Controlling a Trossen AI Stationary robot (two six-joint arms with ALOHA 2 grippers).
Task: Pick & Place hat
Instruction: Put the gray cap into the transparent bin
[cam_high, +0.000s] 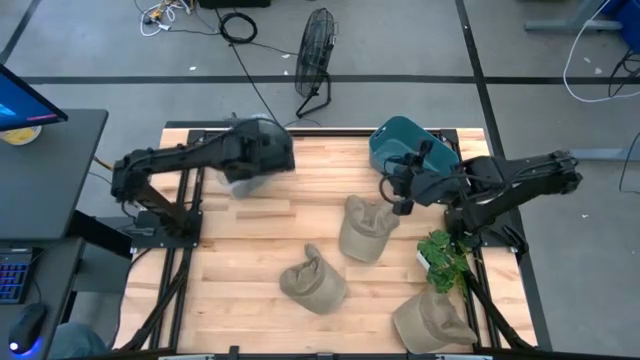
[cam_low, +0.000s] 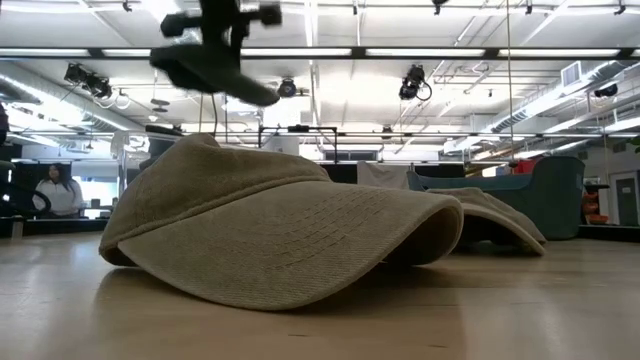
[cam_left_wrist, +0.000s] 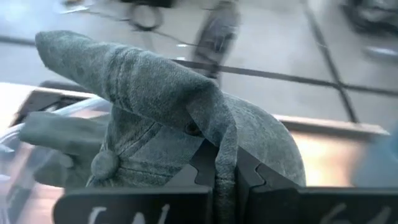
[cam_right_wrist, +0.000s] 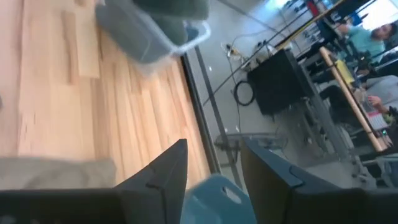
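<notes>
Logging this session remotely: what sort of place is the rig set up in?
Probably an open robotics lab or workshop: a wooden table on a grey taped floor, exposed ceiling with strip lights, a floor fan and loose cables. A person sits at a desk behind.

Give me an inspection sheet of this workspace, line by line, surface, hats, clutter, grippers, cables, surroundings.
Surface: wooden table, slatted, in a dark frame.
Job's things: three tan hats on the table; a grey hat held over a clear bin.
Clutter: teal container at the far edge; small green plant.
Grippers: left gripper shut on the grey hat; right gripper open above the table.
Cables: black and white cables on the floor.
Surroundings: floor fan; monitor on a side desk.
</notes>
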